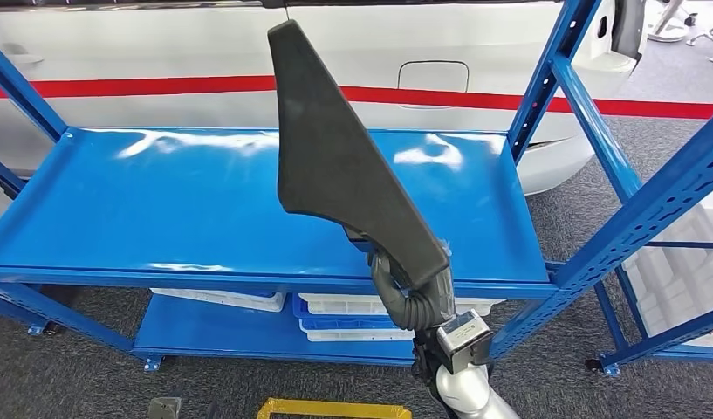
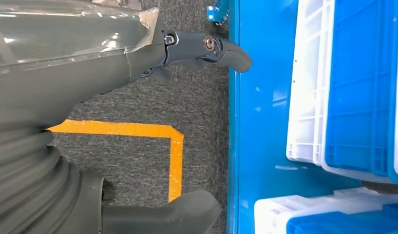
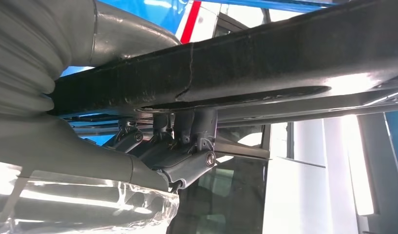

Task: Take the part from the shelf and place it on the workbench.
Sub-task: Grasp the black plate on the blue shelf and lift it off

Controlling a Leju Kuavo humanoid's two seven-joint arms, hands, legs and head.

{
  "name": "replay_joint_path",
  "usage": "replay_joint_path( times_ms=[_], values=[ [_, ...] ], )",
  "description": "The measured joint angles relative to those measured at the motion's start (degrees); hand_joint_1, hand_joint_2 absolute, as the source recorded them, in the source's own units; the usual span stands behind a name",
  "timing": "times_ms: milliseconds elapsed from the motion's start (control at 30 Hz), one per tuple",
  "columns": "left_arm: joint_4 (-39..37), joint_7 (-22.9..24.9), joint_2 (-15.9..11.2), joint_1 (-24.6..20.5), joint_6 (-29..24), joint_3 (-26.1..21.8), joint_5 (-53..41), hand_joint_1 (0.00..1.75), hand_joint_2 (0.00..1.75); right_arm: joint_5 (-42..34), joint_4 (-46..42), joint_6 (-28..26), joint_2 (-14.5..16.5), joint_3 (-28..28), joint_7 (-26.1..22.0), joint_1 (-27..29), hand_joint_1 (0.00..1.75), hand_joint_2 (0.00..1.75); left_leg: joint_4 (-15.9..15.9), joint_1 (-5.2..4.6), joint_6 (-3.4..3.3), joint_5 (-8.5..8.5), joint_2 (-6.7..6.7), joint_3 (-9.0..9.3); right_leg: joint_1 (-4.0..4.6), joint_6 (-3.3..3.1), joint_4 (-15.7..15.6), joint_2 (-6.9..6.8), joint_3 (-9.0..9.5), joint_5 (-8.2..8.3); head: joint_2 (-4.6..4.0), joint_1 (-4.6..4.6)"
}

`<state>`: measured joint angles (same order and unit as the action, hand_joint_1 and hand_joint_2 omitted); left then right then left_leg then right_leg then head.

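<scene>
Head view: the right hand (image 1: 411, 292) comes up from 6 o'clock and grasps the lower end of the part, a long, flat, dark grey foam-textured panel with a wedge-like outline (image 1: 335, 148). The part stands nearly upright, tilted so its top leans toward 11 o'clock and its gripped end sits toward 5 o'clock. It is lifted clear of the glossy blue metal shelf deck (image 1: 161, 209), which lies behind and below it.

Right wrist view: the part (image 3: 265, 63) runs as a dark bar across the frame, with the thick grey thumb (image 3: 123, 34) on one face and the darker fingers (image 3: 187, 126) pressed against the opposite face. The hold is firm on both sides.

Left wrist view: the left hand (image 2: 187, 53) holds nothing; one finger extends straight and the thumb (image 2: 187, 214) sits well apart from it, so the hand is released. It hangs over grey carpet (image 2: 197, 102) marked with orange floor tape (image 2: 175, 156), just beside the blue edge of the lower shelf level (image 2: 255, 122).

Lower level, head view at 6 o'clock: white and blue plastic crates (image 1: 344, 310) sit stacked. Behind the rack, at 12 o'clock, a white car body with a red stripe (image 1: 161, 85) spans the frame.
</scene>
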<state>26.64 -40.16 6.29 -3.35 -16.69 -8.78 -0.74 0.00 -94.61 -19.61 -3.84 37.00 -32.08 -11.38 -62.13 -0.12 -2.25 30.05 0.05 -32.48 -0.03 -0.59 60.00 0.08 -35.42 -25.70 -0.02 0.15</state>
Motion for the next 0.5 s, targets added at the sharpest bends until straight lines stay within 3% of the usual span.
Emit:
replay_joint_path(
  times_ms=[33,100,167,233,300,333,367,400,467,500],
  values=[
    [0.0,0.0,0.0,-0.2,0.0,0.0,0.0,0.00,1.75,0.0,0.0,0.0,0.0,0.1,0.0,-0.1,1.75,1.75,2.0,-0.38,-0.43,-0.44,0.14,1.08,-0.03,0.20,0.0,-0.07,-0.04,0.20,0.00,-0.05],
    [0.0,0.0,0.0,-0.5,0.0,-0.2,0.0,0.00,1.75,-0.2,0.1,0.0,-0.1,0.1,0.1,-0.2,1.75,1.75,2.9,-0.86,-0.92,-1.01,0.33,1.23,-0.17,0.89,-0.3,-0.22,-0.07,0.72,0.00,-0.14],
    [0.0,0.0,0.0,-0.5,0.0,-0.3,0.0,0.00,1.75,-0.6,0.1,0.1,-0.2,0.2,-0.1,-0.2,1.75,1.75,4.0,-0.62,-1.17,-2.30,0.43,1.22,-0.15,1.43,0.0,-0.25,-0.54,0.58,0.00,-0.16],
    [0.0,0.0,0.1,-0.6,0.0,-0.4,0.0,0.00,1.75,-1.2,0.2,0.1,-0.3,0.3,-0.4,-0.2,1.75,1.75,5.0,-0.29,-1.32,-3.63,0.57,0.81,-0.06,1.22,3.5,-0.17,-2.04,-2.16,0.00,0.04],
    [0.0,0.0,0.1,-0.6,0.0,-0.4,0.0,0.00,1.75,-1.6,0.3,0.2,-0.4,0.3,-0.7,-0.2,1.75,1.75,5.0,-0.38,-1.43,-4.38,0.57,-0.21,-0.25,0.86,10.0,-0.12,-4.17,-6.18,0.00,0.23],
    [0.0,0.0,0.1,-0.5,0.0,-0.5,0.0,0.00,1.75,-1.7,0.4,0.2,-0.5,0.4,-0.8,-0.1,1.75,1.75,5.0,-0.41,-1.35,-4.73,0.58,-0.75,-0.39,0.96,12.7,-0.13,-4.80,-7.44,0.00,0.31],
    [0.0,0.0,0.2,-0.5,0.0,-0.6,0.0,0.00,1.75,-1.8,0.6,0.2,-0.5,0.4,-0.8,0.0,1.75,1.75,4.9,-0.40,-1.27,-5.10,0.58,-1.28,-0.52,1.33,13.5,-0.13,-4.48,-7.80,0.00,0.34],
    [0.0,0.0,0.2,-0.4,0.0,-0.6,0.0,0.00,1.75,-1.9,0.6,0.2,-0.5,0.4,-0.9,0.0,1.75,1.75,4.9,-0.36,-1.13,-5.44,0.58,-1.78,-0.66,1.89,12.2,-0.14,-3.04,-7.34,0.00,0.40],
    [0.0,0.0,0.3,-0.4,0.0,-0.8,0.0,0.00,1.75,-1.8,0.7,0.2,-0.5,0.5,-1.0,-0.1,1.75,1.75,4.6,-0.25,-0.71,-5.96,0.56,-2.56,-1.01,2.87,4.6,-0.20,2.02,-5.65,0.00,0.39],
    [0.0,0.0,0.3,-0.4,0.0,-1.0,0.0,0.00,1.75,-1.7,0.7,0.2,-0.4,0.5,-1.0,-0.1,1.75,1.75,4.4,-0.25,-0.42,-6.17,0.53,-2.90,-0.94,3.00,1.4,-0.15,4.27,-4.84,0.00,0.39]
  ],
)
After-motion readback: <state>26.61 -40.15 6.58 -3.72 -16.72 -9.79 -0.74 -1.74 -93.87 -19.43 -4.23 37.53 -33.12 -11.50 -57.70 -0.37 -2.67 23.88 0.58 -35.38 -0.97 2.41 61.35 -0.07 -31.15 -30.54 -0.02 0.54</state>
